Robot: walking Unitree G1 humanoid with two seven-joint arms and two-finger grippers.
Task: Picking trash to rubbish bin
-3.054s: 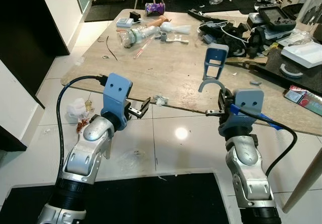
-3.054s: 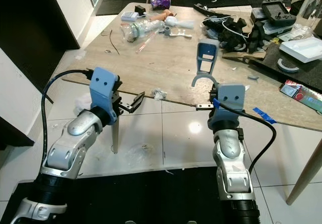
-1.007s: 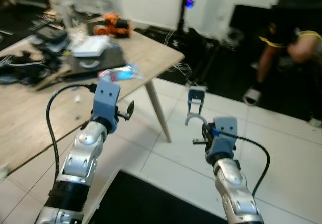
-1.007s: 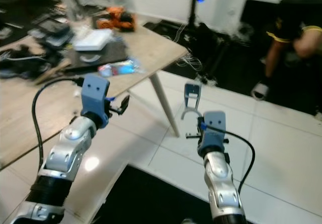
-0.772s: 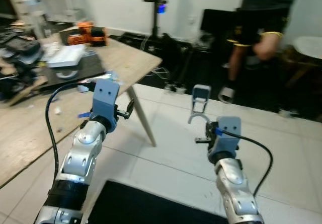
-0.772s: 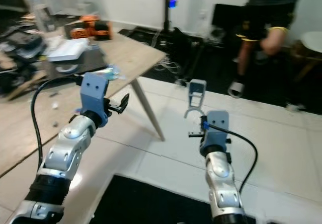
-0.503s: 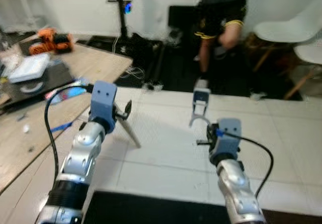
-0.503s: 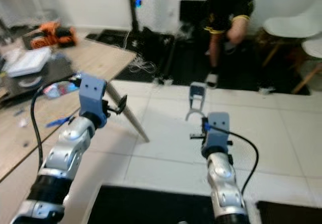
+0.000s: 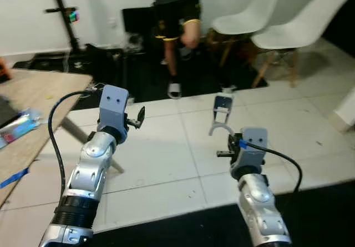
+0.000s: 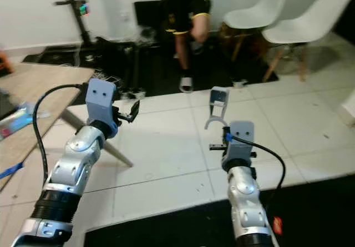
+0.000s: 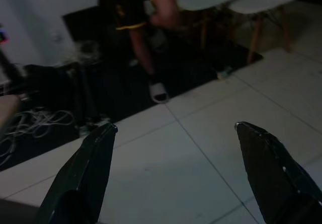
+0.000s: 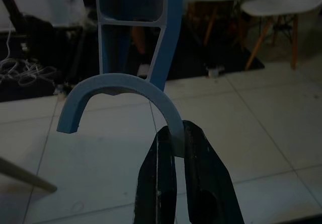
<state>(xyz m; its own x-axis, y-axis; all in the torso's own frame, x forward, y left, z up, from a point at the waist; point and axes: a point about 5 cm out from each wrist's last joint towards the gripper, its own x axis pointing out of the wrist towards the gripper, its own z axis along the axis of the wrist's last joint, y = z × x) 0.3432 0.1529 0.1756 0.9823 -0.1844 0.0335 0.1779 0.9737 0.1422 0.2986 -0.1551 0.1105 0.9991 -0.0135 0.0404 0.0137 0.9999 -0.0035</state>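
Forward, the right claw point(image 12: 173, 148) pinches a blue plastic bracket point(image 12: 133, 53) upright while the raised left claw point(image 11: 173, 133) gapes empty.

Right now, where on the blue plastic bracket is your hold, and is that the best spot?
The right tool pinches one end of the blue plastic bracket where its curved hook is thin, from below. That thin arc fits between the fingers; the wide frame above would likely not.

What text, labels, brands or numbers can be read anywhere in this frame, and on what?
None can be read.
The packet on the table: print too blurred.
The blue plastic piece held by the right tool: no marking visible.
The left tool, open: no marking visible.
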